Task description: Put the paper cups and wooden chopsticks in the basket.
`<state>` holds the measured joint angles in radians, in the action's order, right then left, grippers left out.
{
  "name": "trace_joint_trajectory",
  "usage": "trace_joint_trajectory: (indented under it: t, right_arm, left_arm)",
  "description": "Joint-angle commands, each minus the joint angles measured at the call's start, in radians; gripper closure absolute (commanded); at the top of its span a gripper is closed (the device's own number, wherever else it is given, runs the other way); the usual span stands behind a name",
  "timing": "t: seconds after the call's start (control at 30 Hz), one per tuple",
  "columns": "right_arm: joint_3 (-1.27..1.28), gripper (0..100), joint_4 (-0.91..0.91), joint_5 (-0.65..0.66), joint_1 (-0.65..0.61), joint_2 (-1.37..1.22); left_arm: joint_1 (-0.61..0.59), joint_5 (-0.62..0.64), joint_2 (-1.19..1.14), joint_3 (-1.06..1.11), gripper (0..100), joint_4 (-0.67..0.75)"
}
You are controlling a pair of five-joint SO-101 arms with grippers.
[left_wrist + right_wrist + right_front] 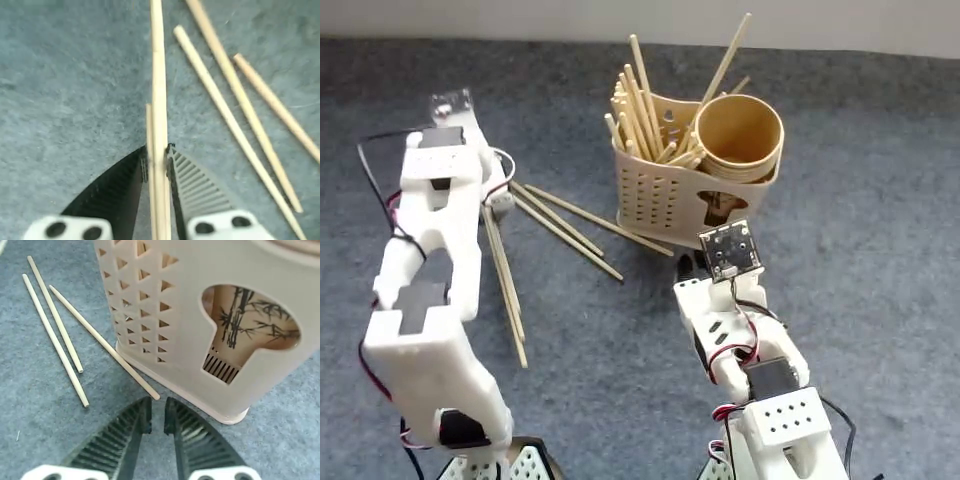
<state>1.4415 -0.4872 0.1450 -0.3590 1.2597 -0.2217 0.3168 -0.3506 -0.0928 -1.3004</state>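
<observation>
My left gripper [157,150] is shut on a pair of wooden chopsticks [159,75] that lie along the grey carpet; from above the pair [505,285] runs beside the left arm, with the gripper [500,203] at its far end. Three loose chopsticks [565,230] [225,115] lie between that gripper and the beige basket [660,195]. The basket holds stacked paper cups [740,135] and several upright chopsticks [638,105]. My right gripper [157,415] [688,266] sits low in front of the basket [165,315], its fingers nearly together with nothing between them. A cup [250,335] shows through the basket's cut-out.
One loose chopstick [105,345] ends against the basket's base, just ahead of my right gripper. Two more [55,330] lie farther out. Bare carpet stretches to the right of the basket and between the two arms.
</observation>
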Motion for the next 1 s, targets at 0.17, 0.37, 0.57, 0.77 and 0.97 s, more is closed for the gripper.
trace_joint_trajectory:
  t: [0.17, 0.37, 0.57, 0.77, 0.97]
  right_arm:
    - [-0.002, 94.0, 0.024, 0.011, -0.010, 0.022]
    - [-0.001, 94.0, 0.024, 0.011, -0.010, 0.022]
    - [-0.001, 94.0, 0.024, 0.011, -0.010, 0.021]
    - [-0.001, 94.0, 0.024, 0.011, -0.010, 0.021]
    - [-0.001, 94.0, 0.024, 0.011, -0.010, 0.019]
  left_arm:
    - [0.081, -0.021, 0.300, -0.007, 100, -0.005]
    - [0.130, -0.098, 0.392, -0.008, 100, 0.087]
    - [0.140, -0.129, 0.489, -0.008, 99, 0.215]
    - [0.162, -0.146, 0.601, -0.010, 99, 0.321]
    - [0.162, -0.146, 0.727, -0.010, 99, 0.468]
